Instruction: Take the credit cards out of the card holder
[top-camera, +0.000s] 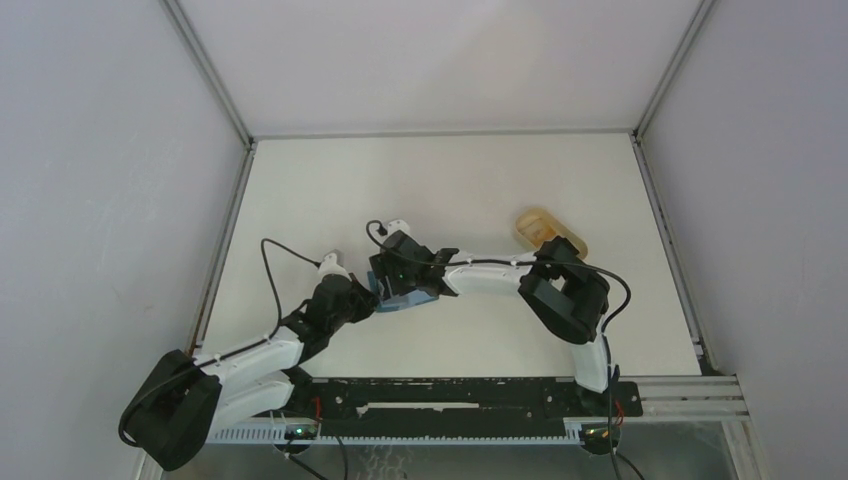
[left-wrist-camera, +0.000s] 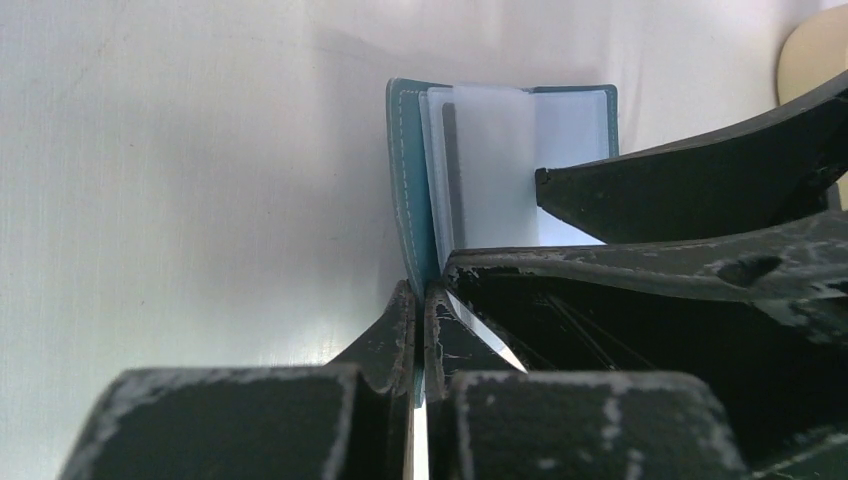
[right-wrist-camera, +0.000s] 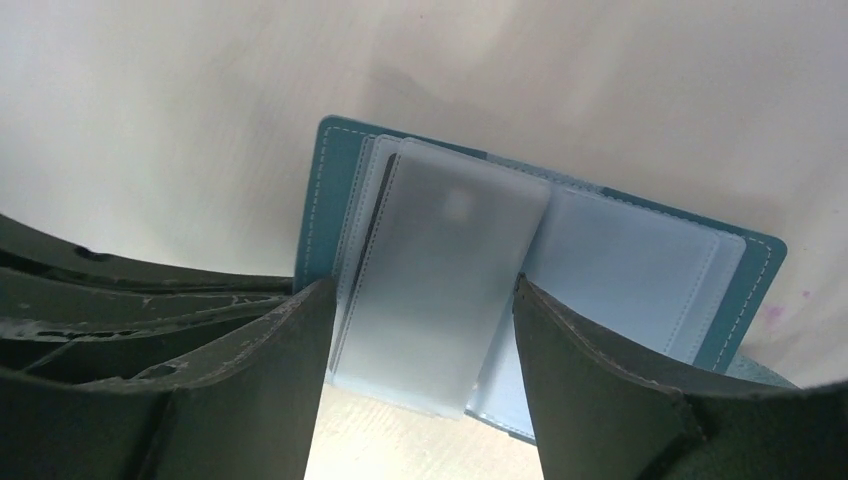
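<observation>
The teal card holder (top-camera: 408, 297) lies open on the table between both grippers. My left gripper (left-wrist-camera: 420, 296) is shut on its teal cover (left-wrist-camera: 405, 190), which stands upright. Frosted clear sleeves (left-wrist-camera: 490, 160) fan out from the spine. My right gripper (right-wrist-camera: 420, 292) is open, its fingers (right-wrist-camera: 290, 340) on either side of one raised frosted sleeve (right-wrist-camera: 440, 270) without pinching it. A dark card edge (right-wrist-camera: 372, 225) shows between the sleeves, and also in the left wrist view (left-wrist-camera: 448, 170). In the top view the left gripper (top-camera: 365, 300) and the right gripper (top-camera: 400, 272) almost touch.
A pale tan hollow tray with raised sides lies at the back right, partly behind the right arm; it also shows in the left wrist view (left-wrist-camera: 810, 50). Grey walls close in the white table (top-camera: 450, 180) on three sides.
</observation>
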